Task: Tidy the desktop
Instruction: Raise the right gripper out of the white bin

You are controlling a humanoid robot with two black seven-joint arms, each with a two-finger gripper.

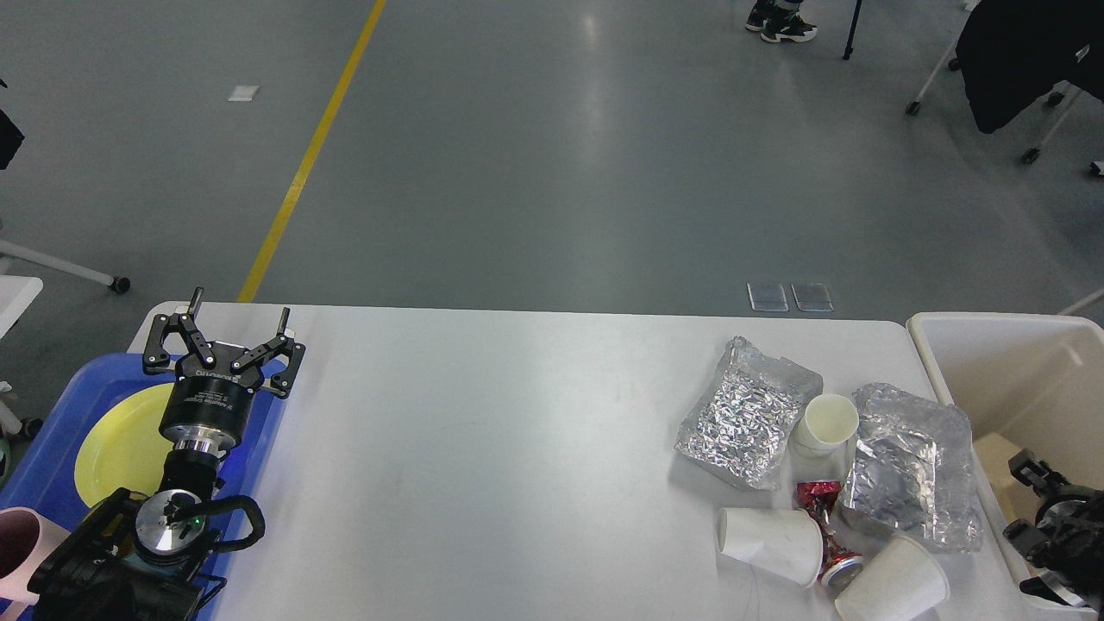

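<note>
The white desktop point(517, 431) fills the lower part of the head view. At its right end lies litter: two crumpled foil pieces point(746, 414) point(910, 479), an upright paper cup point(828, 423), two tipped paper cups point(772, 535) point(893, 582) and a crushed red can point(824, 517). My left gripper point(240, 309) stands open and empty over the far rim of the blue tray point(52, 448). My right gripper point(1031, 470) is dark and partly cut off, low inside the cream bin point(1018, 379); its fingers cannot be told apart.
A yellow plate point(116, 444) lies in the blue tray, partly under my left arm. A pink cup point(17, 552) shows at the bottom left corner. Something tan lies in the bin beside my right gripper. Beyond the table is grey floor with a yellow line.
</note>
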